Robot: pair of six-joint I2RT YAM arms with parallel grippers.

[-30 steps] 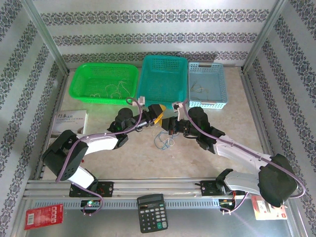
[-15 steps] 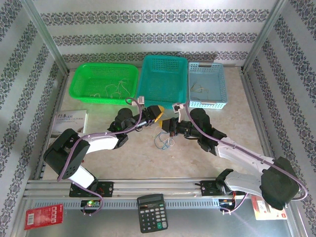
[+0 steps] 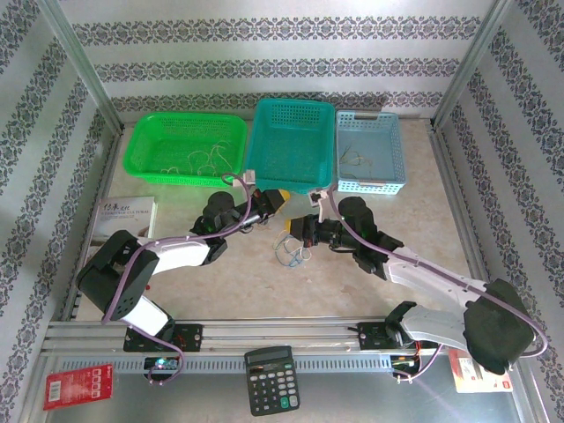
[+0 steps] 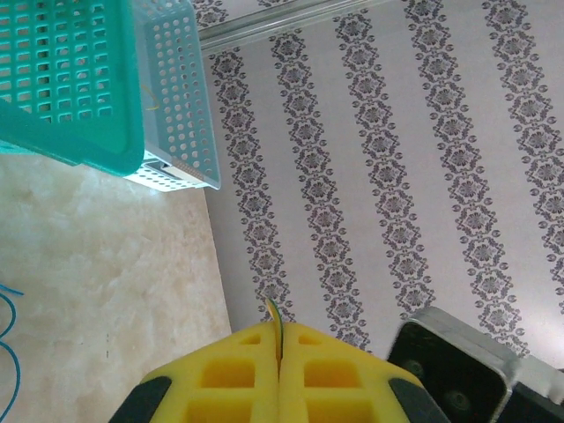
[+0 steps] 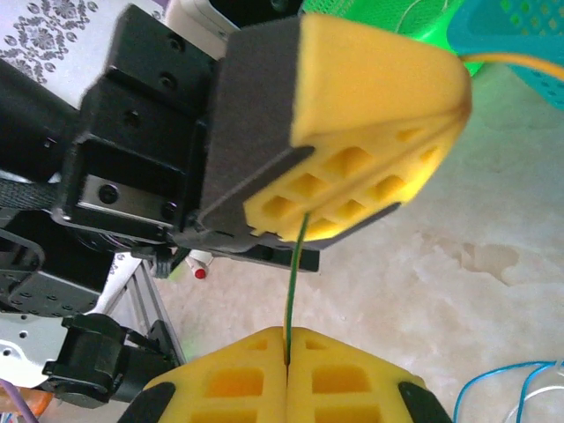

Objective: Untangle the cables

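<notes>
Centrally, the cables [image 3: 291, 250] sit as a small blue and whitish tangle over the beige table [image 3: 264, 282], just in front of the two grippers. I cannot tell whether the loops rest fully on the surface. One yellow-green strand [image 5: 295, 273] runs taut and straight from pad seam to pad seam.

The left gripper [image 3: 280, 202] is closed, its yellow foam pads pressed flat together with that strand pinched in the seam; on its wrist camera the strand [image 4: 275, 324] stands up out of the left gripper [image 4: 278, 345]. The right gripper [image 5: 288, 351] is likewise closed on the same strand, directly facing the left gripper [image 5: 388, 167], the two close but apart.

Behind them stand three baskets side by side: a green basket [image 3: 145, 150], a teal basket [image 3: 291, 181] and a light blue basket [image 3: 397, 167]. A calculator [image 3: 270, 379] lies at the near edge.
</notes>
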